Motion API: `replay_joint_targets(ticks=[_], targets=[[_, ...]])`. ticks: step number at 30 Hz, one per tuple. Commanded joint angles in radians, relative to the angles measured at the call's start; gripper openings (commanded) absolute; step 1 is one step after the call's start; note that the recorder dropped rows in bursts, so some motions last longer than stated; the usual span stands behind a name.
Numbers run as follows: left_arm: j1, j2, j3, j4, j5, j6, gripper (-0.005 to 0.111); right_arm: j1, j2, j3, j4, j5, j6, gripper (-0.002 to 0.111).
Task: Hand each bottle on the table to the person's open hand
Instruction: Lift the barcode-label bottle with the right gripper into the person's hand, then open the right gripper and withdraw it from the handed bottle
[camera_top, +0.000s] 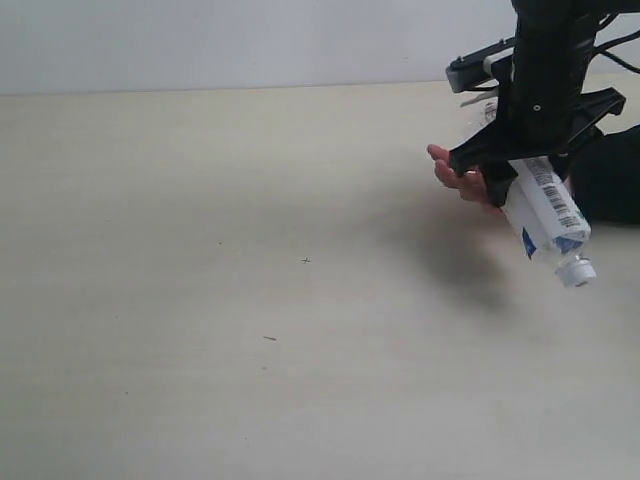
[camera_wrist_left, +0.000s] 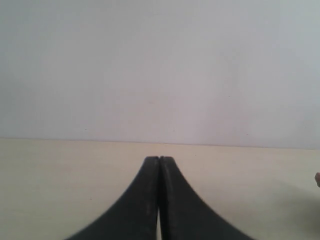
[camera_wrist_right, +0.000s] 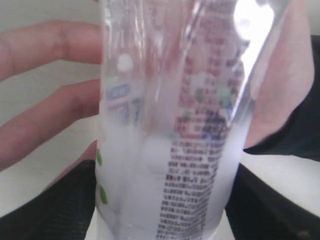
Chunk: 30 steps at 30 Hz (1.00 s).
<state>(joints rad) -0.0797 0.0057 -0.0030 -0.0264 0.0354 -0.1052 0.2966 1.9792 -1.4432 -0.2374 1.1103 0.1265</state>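
Evidently the right gripper (camera_top: 530, 165) grips the barcode-label bottle (camera_top: 550, 215), cap-down and tilted beneath its jaws, with the person's open hand (camera_top: 462, 178) just beyond it, probably so the person can take it; the left gripper (camera_wrist_left: 159, 200) idles pressed closed on nothing.

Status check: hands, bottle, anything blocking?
Left hand shut, empty. Right hand shut on barcode bottle, tilted cap-down. Person's open palm close beside it; contact unclear. No obstruction seen.
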Motion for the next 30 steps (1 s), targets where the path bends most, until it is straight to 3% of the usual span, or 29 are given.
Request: replay_joint_targets(ticks=[1, 30], targets=[[0.003, -0.006, 0.003, -0.004, -0.002, -0.003, 0.000, -0.005, 0.038, -0.026, -0.026, -0.019, 0.000, 0.000], [0.003, -0.006, 0.003, -0.004, -0.002, -0.003, 0.000, -0.005, 0.063, -0.110, -0.082, -0.130, 0.015, 0.003]])
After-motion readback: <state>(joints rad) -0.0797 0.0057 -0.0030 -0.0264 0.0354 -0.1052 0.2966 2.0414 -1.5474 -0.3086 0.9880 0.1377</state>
